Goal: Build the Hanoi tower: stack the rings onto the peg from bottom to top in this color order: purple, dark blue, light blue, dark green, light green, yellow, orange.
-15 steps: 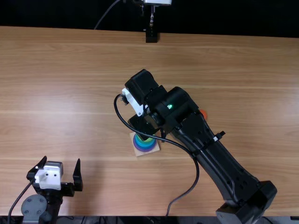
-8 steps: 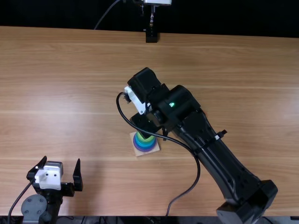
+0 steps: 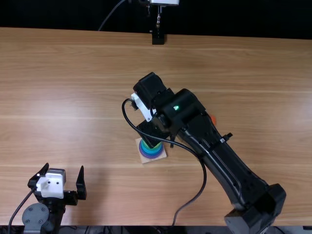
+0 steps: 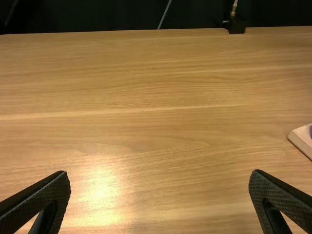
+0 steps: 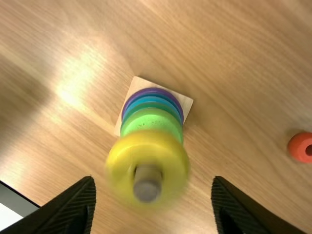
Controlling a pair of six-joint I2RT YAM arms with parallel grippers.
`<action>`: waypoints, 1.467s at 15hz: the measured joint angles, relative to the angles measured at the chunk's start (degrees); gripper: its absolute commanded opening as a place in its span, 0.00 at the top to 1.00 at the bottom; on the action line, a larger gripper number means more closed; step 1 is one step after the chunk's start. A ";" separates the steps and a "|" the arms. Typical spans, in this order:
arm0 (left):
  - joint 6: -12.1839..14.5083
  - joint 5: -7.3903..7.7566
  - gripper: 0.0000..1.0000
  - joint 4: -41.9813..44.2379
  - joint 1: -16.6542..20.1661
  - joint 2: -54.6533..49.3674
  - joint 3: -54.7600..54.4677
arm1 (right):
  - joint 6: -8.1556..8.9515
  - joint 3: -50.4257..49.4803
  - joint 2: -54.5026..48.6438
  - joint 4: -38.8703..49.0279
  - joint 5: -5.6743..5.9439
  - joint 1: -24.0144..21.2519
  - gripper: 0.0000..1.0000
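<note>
Our right gripper [image 5: 155, 180] apart; yellow ring [image 5: 119, 163] around peg [image 5: 147, 187]. Top view: left gripper [image 3: 65, 167] apart, lower left; orange ring [image 3: 213, 119] right of middle. Probably light, hard, slippery; we should pinch round sides.

Bench [image 3: 73, 87]: light brown, streaky wood grain
Base [image 5: 135, 85]: pale wood
Peg [image 5: 147, 187]: greyish brown
Top ring [image 5: 119, 163]: plain yellow
Next ring [image 5: 153, 122]: light green
Lower rings [image 5: 152, 90]: dark green, blues, purple
Loose ring [image 5: 296, 146]: orange-red
Left end effector [image 3: 64, 168]: black and white, crosshatched fingers [image 4: 44, 192]
Right end effector [image 3: 152, 132]: black
</note>
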 measured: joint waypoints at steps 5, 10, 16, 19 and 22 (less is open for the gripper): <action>-0.02 0.02 0.00 0.00 0.00 0.00 0.02 | 0.09 -0.02 0.70 0.94 0.15 -0.07 0.00; 0.00 0.04 0.00 -0.02 0.00 0.00 0.02 | 0.28 3.15 2.43 3.06 4.57 -3.93 0.00; 0.00 0.02 0.00 -0.02 0.00 0.00 0.02 | 14.19 4.57 6.32 5.42 6.73 -12.52 0.00; 0.00 0.02 0.00 -0.02 0.00 0.02 0.02 | 17.31 4.57 9.07 4.90 6.67 -17.35 0.00; -0.02 0.04 0.00 -0.02 0.00 0.00 0.00 | 17.79 4.46 11.69 3.82 5.57 -22.45 0.00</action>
